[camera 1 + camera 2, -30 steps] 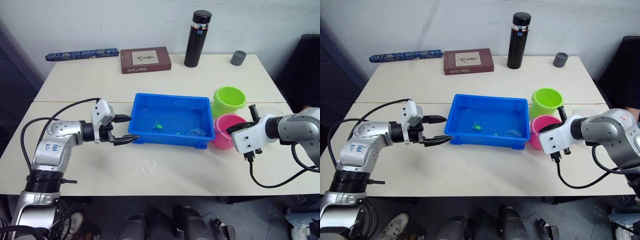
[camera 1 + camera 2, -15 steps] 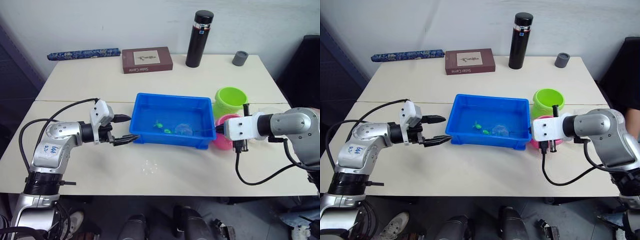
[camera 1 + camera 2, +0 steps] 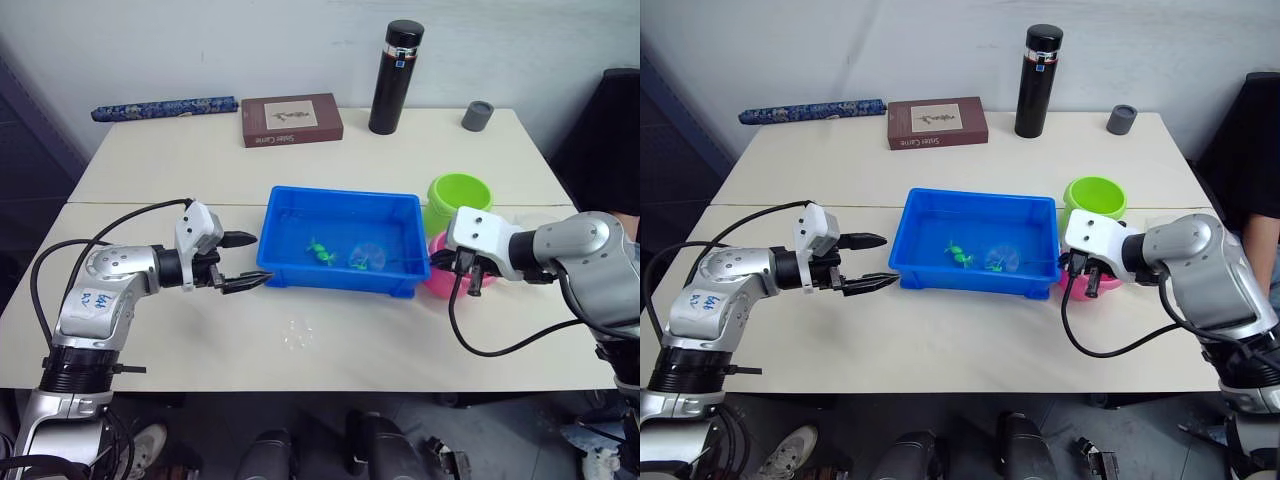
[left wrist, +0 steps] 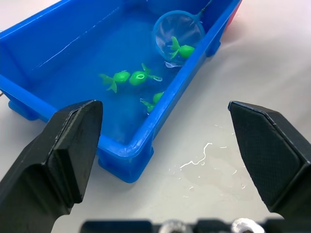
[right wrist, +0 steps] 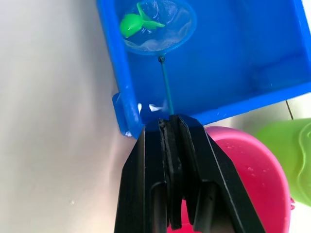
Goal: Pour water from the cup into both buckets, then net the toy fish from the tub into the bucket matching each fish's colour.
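My right claw (image 5: pixel 170 127) pinches the net (image 5: pixel 159 25) handle, hoop under a green fish (image 5: pixel 137 22) inside the tub (image 5: pixel 112 63); left claw (image 3: pixel 243 262) spread, waiting beside the tub.

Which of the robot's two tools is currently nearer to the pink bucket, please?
The right. The right tool sits directly over the pink bucket, shut on the net's handle, while the left tool hovers open beside the left end of the blue tub.
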### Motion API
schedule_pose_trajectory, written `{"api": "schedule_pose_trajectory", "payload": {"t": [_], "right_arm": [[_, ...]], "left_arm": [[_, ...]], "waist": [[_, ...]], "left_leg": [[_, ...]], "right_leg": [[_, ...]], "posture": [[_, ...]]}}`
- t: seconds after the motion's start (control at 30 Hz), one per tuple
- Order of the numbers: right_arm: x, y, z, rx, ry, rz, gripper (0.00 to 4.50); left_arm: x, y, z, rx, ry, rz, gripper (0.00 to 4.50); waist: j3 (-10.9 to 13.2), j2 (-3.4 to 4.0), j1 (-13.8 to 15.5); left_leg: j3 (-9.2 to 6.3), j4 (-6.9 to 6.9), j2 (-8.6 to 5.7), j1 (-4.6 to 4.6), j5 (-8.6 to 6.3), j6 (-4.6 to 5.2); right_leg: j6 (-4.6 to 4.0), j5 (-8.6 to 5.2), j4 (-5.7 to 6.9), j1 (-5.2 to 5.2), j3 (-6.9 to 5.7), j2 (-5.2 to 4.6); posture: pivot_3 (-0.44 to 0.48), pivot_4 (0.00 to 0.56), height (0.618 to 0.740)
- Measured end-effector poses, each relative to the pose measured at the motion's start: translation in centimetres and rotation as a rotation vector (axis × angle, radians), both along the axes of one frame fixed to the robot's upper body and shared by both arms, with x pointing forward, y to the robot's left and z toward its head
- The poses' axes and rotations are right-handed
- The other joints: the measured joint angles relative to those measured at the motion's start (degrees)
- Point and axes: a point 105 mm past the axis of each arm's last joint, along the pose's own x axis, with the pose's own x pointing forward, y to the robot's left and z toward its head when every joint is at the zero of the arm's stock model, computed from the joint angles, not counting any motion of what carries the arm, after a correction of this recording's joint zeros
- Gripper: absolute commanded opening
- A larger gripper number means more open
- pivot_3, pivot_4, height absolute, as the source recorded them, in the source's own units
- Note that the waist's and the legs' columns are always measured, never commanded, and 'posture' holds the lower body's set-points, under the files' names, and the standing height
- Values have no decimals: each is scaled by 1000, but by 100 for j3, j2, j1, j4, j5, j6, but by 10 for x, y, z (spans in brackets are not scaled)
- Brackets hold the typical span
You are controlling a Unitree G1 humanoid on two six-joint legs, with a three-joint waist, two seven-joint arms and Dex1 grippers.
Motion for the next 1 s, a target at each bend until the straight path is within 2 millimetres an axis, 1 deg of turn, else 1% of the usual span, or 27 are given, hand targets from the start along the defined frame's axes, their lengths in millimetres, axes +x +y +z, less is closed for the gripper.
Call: {"api": "schedule_pose_trajectory", "payload": {"t": [0.23,0.53,0.63,0.83,1.0], "right_arm": [[3,-1,-1,74,29,-67,0],[6,-10,15,174,-9,-136,0],[7,-11,18,190,-19,-143,0],[6,-25,39,251,-70,-195,0],[3,-49,65,286,-158,-285,0]], "left_arm": [[2,1,5,-4,-16,6,4455],[10,-2,18,-17,-63,-2,4455],[12,-2,18,-17,-73,0,4455],[20,-5,18,-19,-88,5,4455],[27,-9,23,-38,-100,4,4455]], "waist": [[0,0,7],[0,0,3],[0,0,4],[0,0,9],[0,0,20]], "left_leg": [[0,0,-1,-1,0,0],[0,-1,-1,-2,0,0],[1,-2,-2,-2,0,0],[0,-2,-2,-3,0,0],[0,-2,-2,-4,0,0]], "right_leg": [[0,0,0,0,-1,-1],[0,0,-1,-1,-1,-1],[0,0,-1,-1,-1,-1],[1,0,-2,-1,-2,-1],[1,0,-4,-1,-2,-2]], "posture": [[0,150,740],[0,150,740],[0,150,740],[0,150,740],[0,150,740]]}}
